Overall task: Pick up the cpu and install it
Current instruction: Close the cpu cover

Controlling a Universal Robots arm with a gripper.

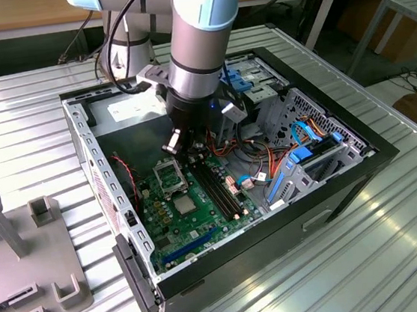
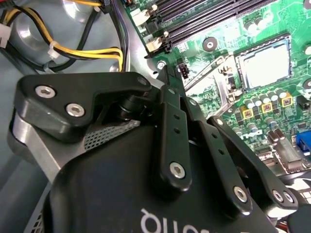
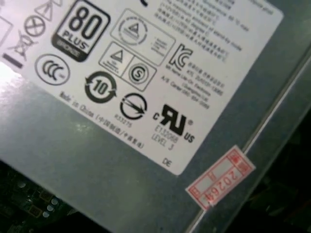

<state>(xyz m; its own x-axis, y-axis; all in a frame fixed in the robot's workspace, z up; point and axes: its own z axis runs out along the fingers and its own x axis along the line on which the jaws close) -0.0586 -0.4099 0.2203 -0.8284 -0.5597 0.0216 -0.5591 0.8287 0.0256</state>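
While the arm hangs over the open PC case (image 1: 359,155) on the ribbed surface (image 1: 400,254), the cpu (image 1: 183,205) lies flat on the green mobo (image 1: 202,228). It sits in the black-framed socket (image 1: 167,174). It's a small square w/ a plain silver-grey top; in the second wrist view the cpu (image 2: 266,63) shows pale and glossy w/ a dark border. The gripper (image 1: 193,156) is above the board near the RAM slots (image 1: 216,185), apart from the chip. Its fingers (image 2: 169,97) are drawn together, nothing between them. The first wrist view looks onto the grey PSU (image 3: 97,194) and its white label.
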